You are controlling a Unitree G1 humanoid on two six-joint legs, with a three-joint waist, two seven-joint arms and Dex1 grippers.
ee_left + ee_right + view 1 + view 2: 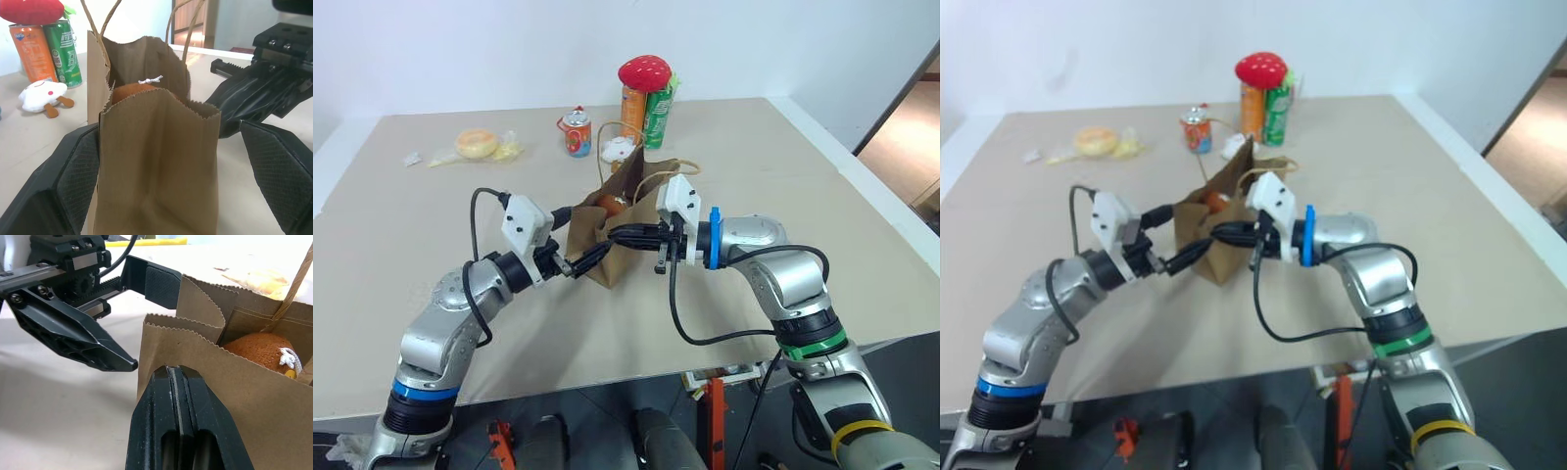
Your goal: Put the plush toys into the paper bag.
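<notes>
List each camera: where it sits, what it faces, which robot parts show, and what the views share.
Left and right eye views: on the head, looking forward and down over both arms at the paper bag on the table.
Left wrist view: along the open left gripper, which straddles the bag's end.
Right wrist view: along the shut right gripper at the bag's rim; the left gripper also shows.
Shared: both wrist views show the reddish-brown plush toy inside the bag.

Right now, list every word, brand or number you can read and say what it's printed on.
None can be read for certain.
Orange can: small blue logo near the top, too blurred to read.
Green can: pale markings, unreadable.
Small red can: print too small.
Paper bag: plain, no print.
</notes>
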